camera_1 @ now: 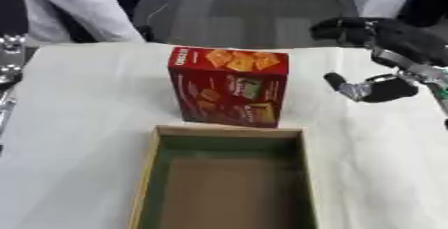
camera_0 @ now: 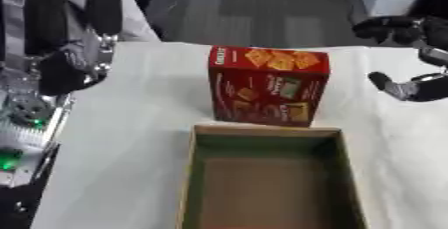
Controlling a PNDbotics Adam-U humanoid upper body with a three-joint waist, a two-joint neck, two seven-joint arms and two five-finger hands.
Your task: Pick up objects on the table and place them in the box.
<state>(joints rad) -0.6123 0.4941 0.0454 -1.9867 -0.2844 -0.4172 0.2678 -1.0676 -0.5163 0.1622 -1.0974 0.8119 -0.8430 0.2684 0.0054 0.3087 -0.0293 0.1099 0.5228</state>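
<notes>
Red cracker box (camera_0: 268, 86) stands upright just behind the open cardboard box (camera_0: 267, 132). Right hand (camera_1: 378, 87) hovers beside it w/ fingers relaxed, holding nothing.

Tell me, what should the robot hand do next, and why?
Probably move the right robot hand left to the red cracker box. That box stands upright just beyond the open cardboard box, which looks empty, and the hand hangs apart from it, holding nothing.

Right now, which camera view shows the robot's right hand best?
The right eye view: the right hand shows whole, apart from the red cracker box. In the left eye view it sits at the right edge, partly cut off.
</notes>
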